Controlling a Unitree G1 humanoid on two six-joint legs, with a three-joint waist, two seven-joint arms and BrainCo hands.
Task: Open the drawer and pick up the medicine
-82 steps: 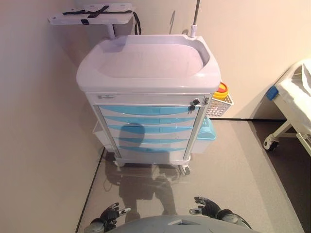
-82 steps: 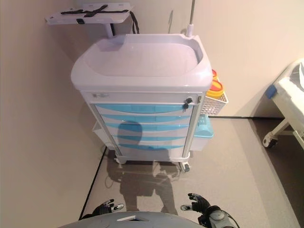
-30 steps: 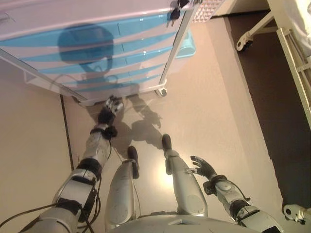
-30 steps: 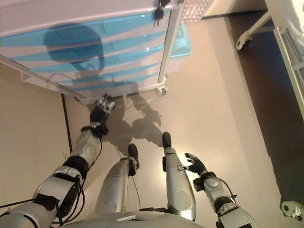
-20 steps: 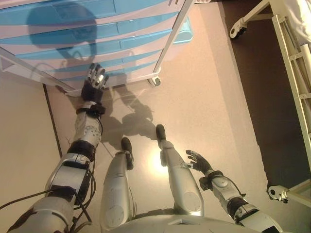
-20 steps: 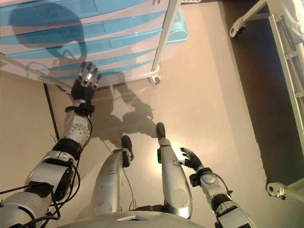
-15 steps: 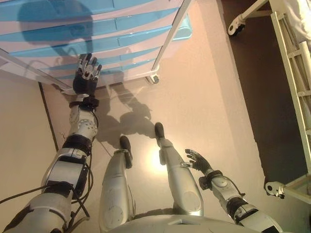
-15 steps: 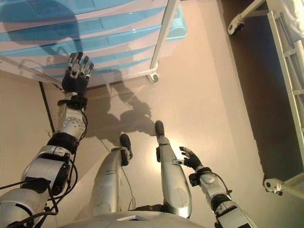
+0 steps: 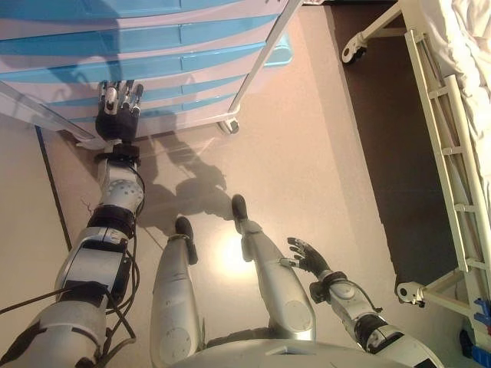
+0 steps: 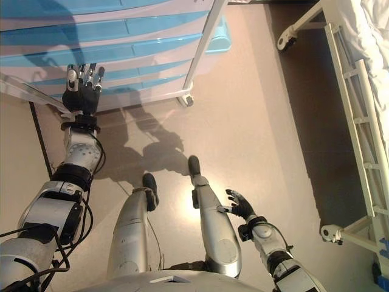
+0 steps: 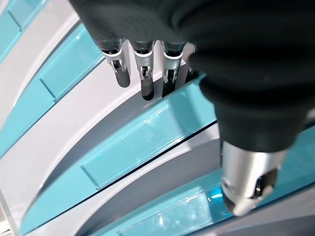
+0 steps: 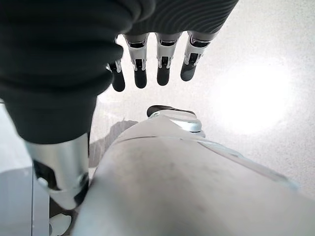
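The medical cart's stack of blue-fronted drawers (image 9: pixel 192 61) fills the upper left of the eye views; all are closed. No medicine shows in any view. My left hand (image 9: pixel 115 121) is stretched out to the lower drawers, fingers straight, tips at a blue drawer front. In the left wrist view its fingers (image 11: pixel 142 73) point at the gap above a blue handle strip (image 11: pixel 142 142), holding nothing. My right hand (image 9: pixel 307 257) hangs idle low by my right side, fingers relaxed and empty; it also shows in the right wrist view (image 12: pixel 147 64).
A white bed frame (image 9: pixel 437 138) on casters (image 9: pixel 406 291) runs down the right side over a dark floor strip. A blue bin (image 9: pixel 280 50) hangs on the cart's right side above its caster (image 9: pixel 228 126). A wall (image 9: pixel 19 230) stands at left.
The camera has tipped down and shifted. My left hand has risen from close in front of my body to the lower drawer fronts. The right hand has stayed low.
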